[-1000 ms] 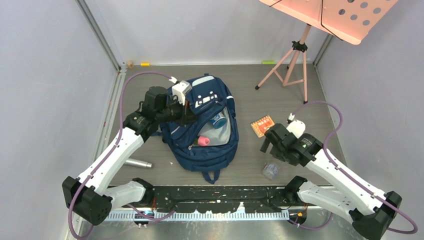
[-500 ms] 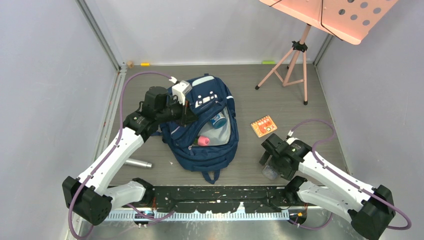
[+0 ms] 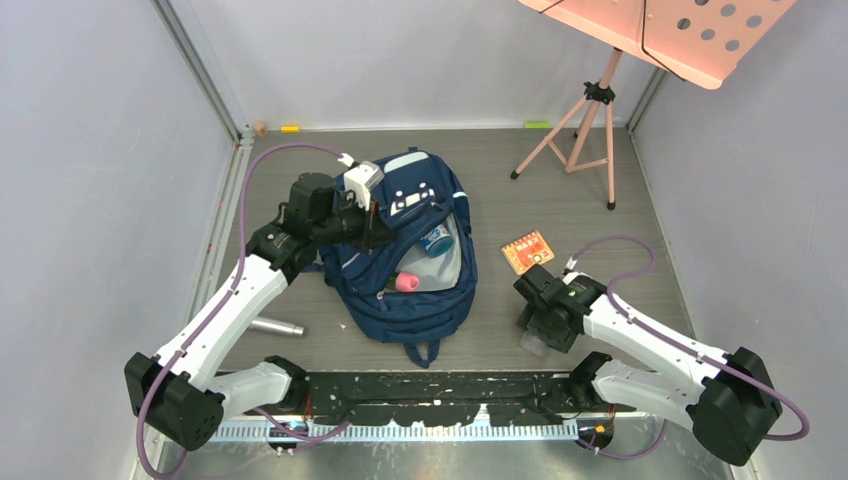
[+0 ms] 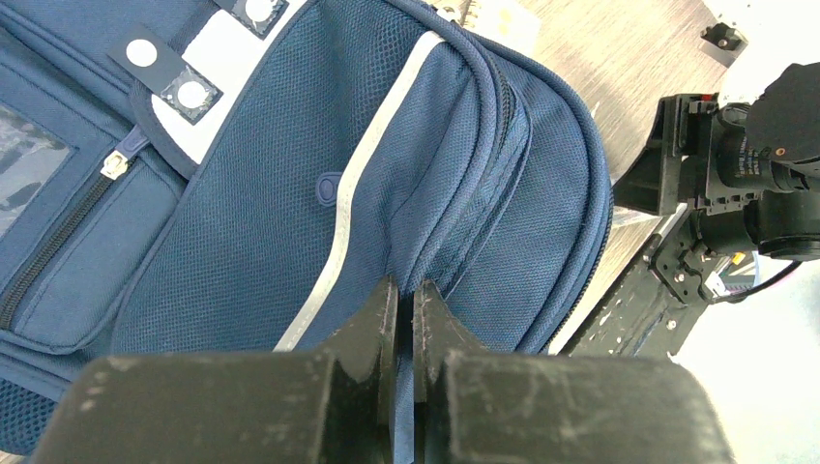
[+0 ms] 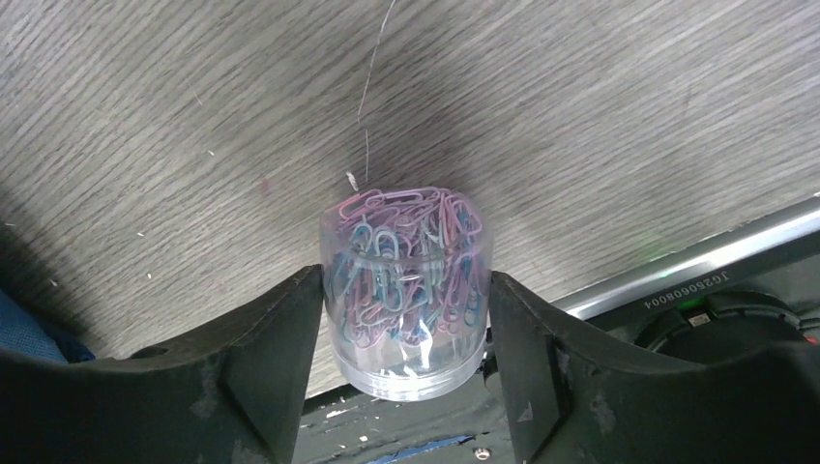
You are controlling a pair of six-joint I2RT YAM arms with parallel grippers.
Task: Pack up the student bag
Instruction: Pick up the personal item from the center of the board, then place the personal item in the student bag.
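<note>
The student bag (image 3: 410,295) filled the middle of the table (image 3: 490,175), its open mouth partly taken up by a pink-topped item (image 3: 406,283) and a blue-and-white container (image 3: 436,240). The left gripper (image 4: 406,304), pinched on the bag's fabric, and its arm barred the left side, with a silver cylinder (image 3: 275,327) beside them. Right of the bag lay bare wood — only an orange card (image 3: 526,252) and the right gripper (image 3: 535,328), closing on a tub of paper clips (image 5: 406,280) by the near rail (image 3: 450,385). A pink tripod (image 3: 585,135) stood far right.
</note>
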